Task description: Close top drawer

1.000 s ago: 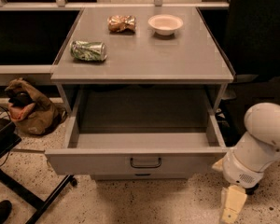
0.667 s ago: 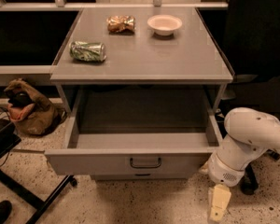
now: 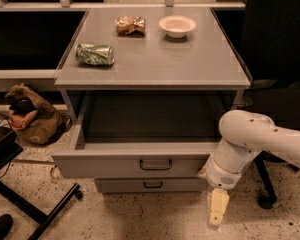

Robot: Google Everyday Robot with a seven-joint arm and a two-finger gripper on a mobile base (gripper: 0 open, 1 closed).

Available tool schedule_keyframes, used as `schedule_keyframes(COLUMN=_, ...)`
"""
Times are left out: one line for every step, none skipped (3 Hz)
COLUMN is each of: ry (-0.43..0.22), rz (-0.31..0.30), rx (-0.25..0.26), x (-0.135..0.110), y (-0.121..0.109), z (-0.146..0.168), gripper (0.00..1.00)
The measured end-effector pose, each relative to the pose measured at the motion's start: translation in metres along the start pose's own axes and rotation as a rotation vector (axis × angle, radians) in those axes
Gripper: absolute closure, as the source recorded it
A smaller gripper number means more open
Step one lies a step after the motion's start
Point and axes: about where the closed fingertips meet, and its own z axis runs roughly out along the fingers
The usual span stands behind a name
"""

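Observation:
The top drawer of the grey cabinet stands pulled far out and is empty inside, with a small dark bar handle at the centre of its front panel. My white arm reaches in from the right. My gripper hangs pointing down at the drawer's front right corner, just below and in front of the panel. A lower drawer with a like handle shows shut beneath.
On the cabinet top lie a crushed green can, a brown snack bag and a white bowl. A brown bag sits on the floor at left. Black chair legs stand at lower left, a chair wheel at right.
My arm has moved left, toward the drawer's front right corner, and the gripper has come with it. The drawer stands less far out than before.

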Motion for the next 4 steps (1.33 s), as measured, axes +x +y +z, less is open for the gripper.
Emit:
schedule_keyframes(ry=0.008, rz=-0.052, rx=0.118, x=-0.020, y=0.001, z=-0.019, gripper=0.00)
schedule_keyframes(ry=0.004, rz=-0.099, rx=0.222, x=-0.037, y=0.005, z=-0.041, gripper=0.00)
schedule_keyframes(ry=0.004, rz=-0.099, rx=0.222, x=-0.037, y=0.005, z=-0.041, gripper=0.00)
schedule_keyframes(ry=0.017, rz=-0.133, rx=0.208, x=-0.044, y=-0.014, z=-0.035, gripper=0.00)
